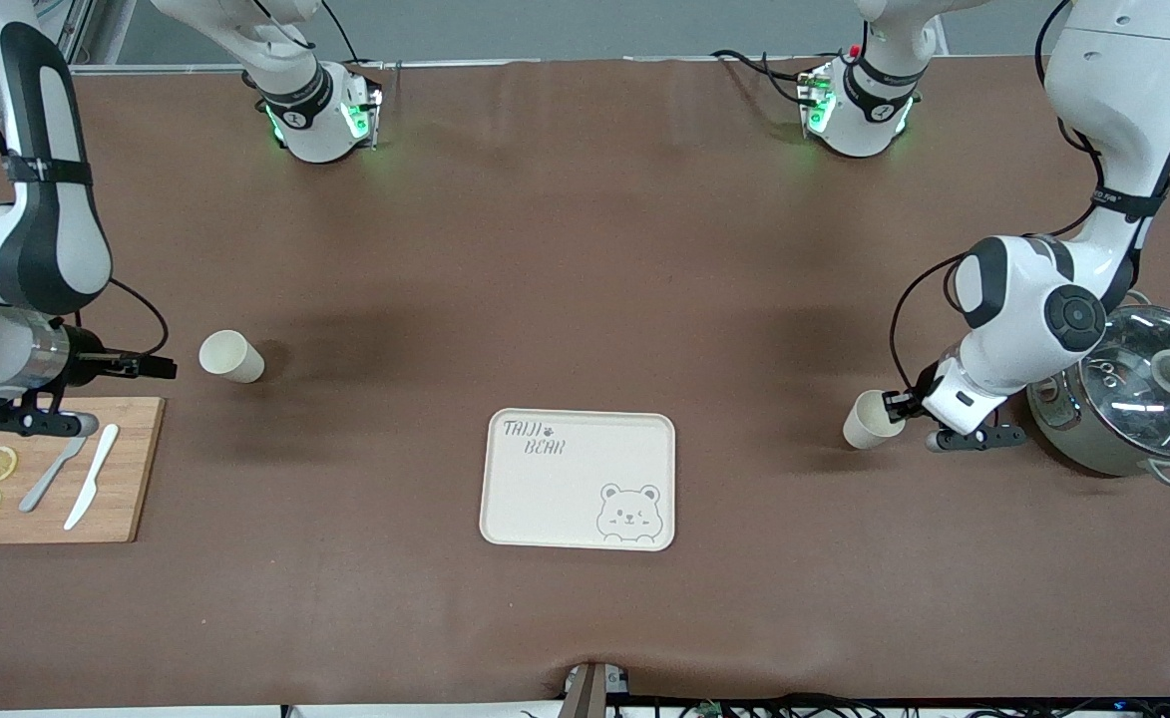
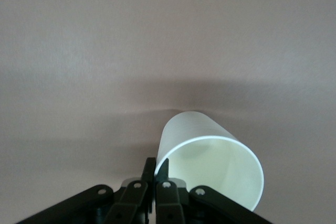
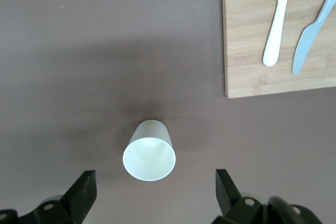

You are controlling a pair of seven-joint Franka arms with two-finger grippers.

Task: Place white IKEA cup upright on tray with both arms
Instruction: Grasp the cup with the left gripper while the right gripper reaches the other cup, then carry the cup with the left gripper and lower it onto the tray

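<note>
1. Left gripper (image 1: 902, 404) is pinched shut on the rim of a white cup (image 1: 869, 420) standing upright beside the steel pot (image 1: 1133, 404), at the left arm's end of the table. A rim grip like that looks meant for carrying it to the tray.
2. Right gripper (image 1: 161, 367), fingers spread wide, sits just beside a second white cup (image 1: 230, 356), also upright, near the cutting board (image 1: 136, 469). Nothing held there.
3. The tray (image 1: 545, 499) sits between them, nearer the front camera, with no cup on it.
4. Both cups look empty; the pot is lidded.
</note>
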